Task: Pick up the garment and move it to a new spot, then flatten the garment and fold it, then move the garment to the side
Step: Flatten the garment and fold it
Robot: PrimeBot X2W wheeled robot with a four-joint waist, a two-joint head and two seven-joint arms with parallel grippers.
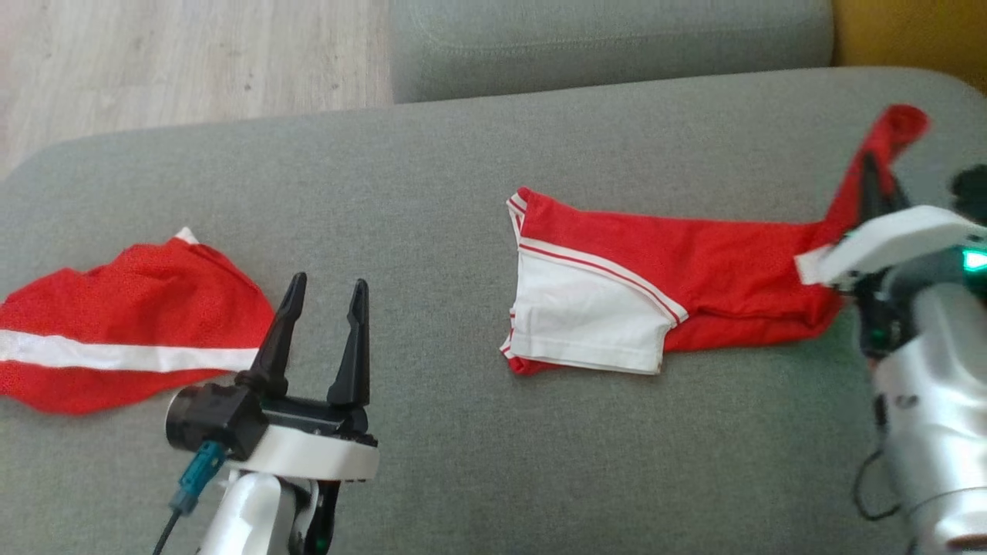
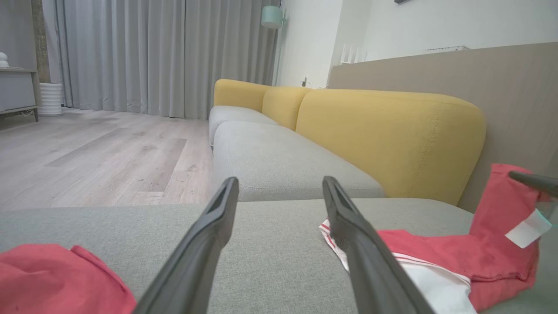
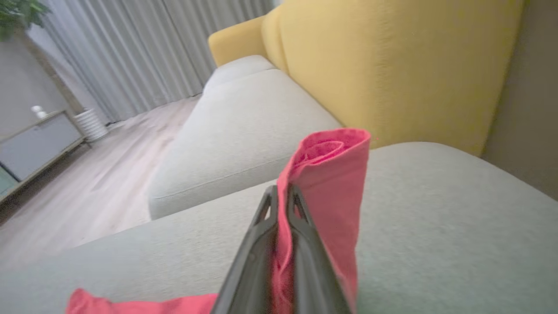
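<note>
While my right gripper (image 3: 282,196) pinches the raised right end of the red-and-white garment (image 1: 678,270), which lies lengthwise left to right across the grey sofa seat (image 1: 432,177), my left gripper (image 1: 324,297) hovers wide open, nearer its white left end.

arms (image 1: 247,501) silver-white | fingers (image 1: 281,331) black | teal plug (image 1: 197,466) | green LED (image 1: 975,260)

grey sofa seat (image 1: 463,462), yellow backrest (image 2: 392,139) behind it; pale wood floor (image 2: 109,157), grey curtains (image 2: 152,56), teal lamp (image 2: 272,16) beyond.
</note>
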